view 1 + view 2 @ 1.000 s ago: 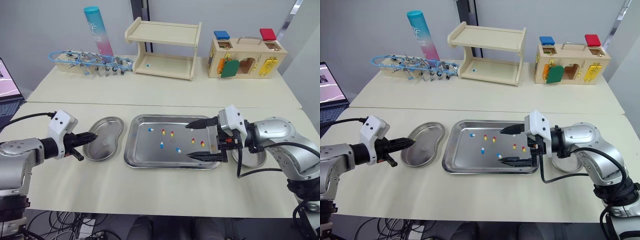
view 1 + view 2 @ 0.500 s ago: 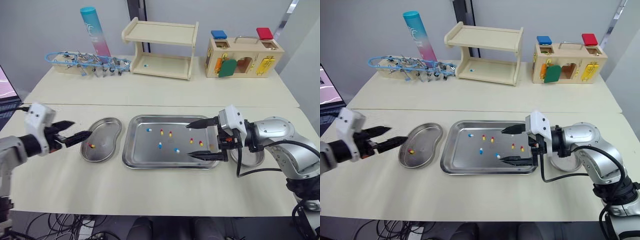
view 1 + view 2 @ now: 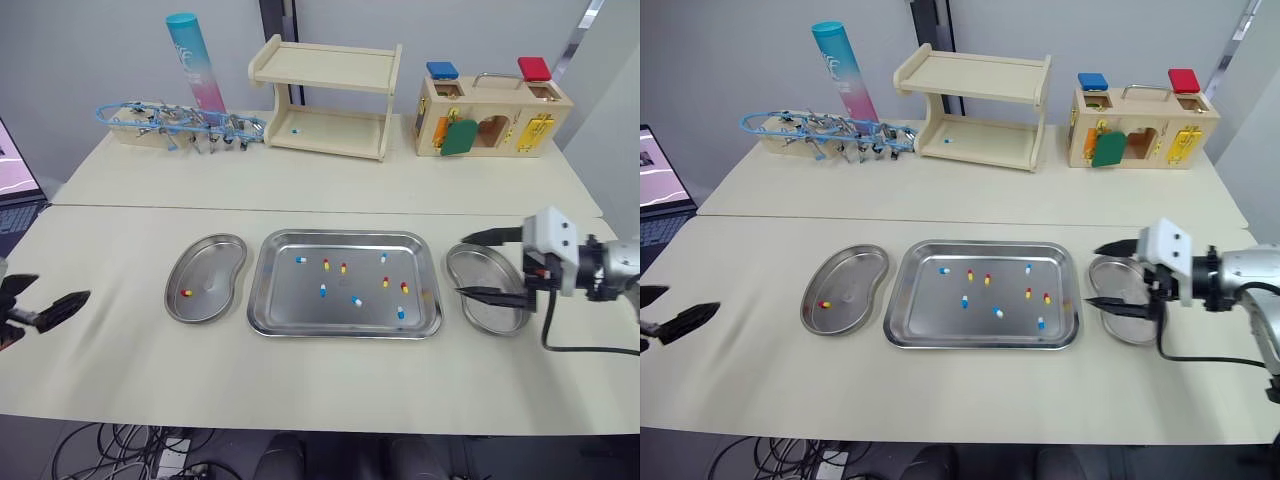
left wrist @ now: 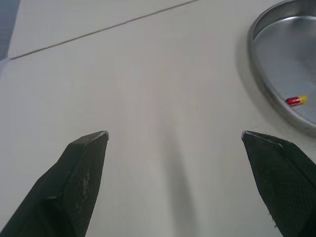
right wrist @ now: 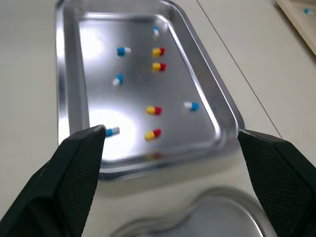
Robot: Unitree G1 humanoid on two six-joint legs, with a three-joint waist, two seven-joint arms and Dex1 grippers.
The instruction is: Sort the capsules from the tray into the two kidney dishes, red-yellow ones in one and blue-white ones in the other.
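Shown: silver rectangular steel tray [image 3: 925,318] with red-and-yellow capsules [image 3: 987,279] and blue-and-white capsules [image 3: 943,270]. One red-and-yellow capsule [image 3: 823,304] in silver steel kidney dish [image 3: 856,284]; cream worktop [image 3: 940,395].

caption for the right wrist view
Open right hand above a kidney dish, facing nine capsules in the tray

You have one tray [image 3: 290,315] and two kidney dishes, a left dish [image 3: 215,270] and a right dish [image 3: 475,268]. Count nine capsules in the tray: five blue-white capsules [image 3: 300,259] and four red-yellow capsules [image 3: 326,264]. One further red-yellow capsule [image 3: 185,293] lies in the left dish, and one stray blue-white capsule [image 3: 295,130] sits on the lower tier of the wooden shelf [image 3: 335,138] at the back of the bench [image 3: 300,400].
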